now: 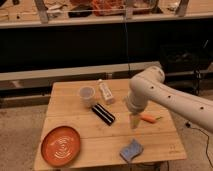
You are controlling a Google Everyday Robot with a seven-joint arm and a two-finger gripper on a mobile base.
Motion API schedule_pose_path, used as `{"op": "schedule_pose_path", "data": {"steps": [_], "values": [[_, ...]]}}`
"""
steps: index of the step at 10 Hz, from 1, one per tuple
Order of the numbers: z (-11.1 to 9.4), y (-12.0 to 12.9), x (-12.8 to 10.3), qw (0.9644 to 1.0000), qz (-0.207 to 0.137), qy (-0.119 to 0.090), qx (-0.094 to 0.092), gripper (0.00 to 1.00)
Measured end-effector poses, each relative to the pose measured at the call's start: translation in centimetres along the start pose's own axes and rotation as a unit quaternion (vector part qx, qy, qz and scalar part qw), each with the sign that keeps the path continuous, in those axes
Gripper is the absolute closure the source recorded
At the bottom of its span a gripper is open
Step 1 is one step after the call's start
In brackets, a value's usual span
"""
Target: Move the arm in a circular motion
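The arm [167, 97], stiff and heavy-looking, needs no grasp to circle; its pincer [134, 121] hangs over the tabletop [70, 107] beside the carrot [149, 119].

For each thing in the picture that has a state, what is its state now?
arm: reaching over the table from the right, elbow bent.
gripper: pointing down above the table, beside the carrot.
cup: upright.
orange plate: flat, nothing on it.
carrot: lying flat.
black case: lying flat.
blue sponge: lying near the front edge.
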Motion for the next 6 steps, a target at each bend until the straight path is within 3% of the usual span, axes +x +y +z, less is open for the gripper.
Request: {"op": "schedule_pose_path", "data": {"steps": [3,6], "values": [[-0.1,-3.2,-2.8,0.9998,-0.019,-0.001,0.006,0.20],[-0.1,-3.8,-3.4,0.9992,-0.040,0.004,0.007,0.20]]}}
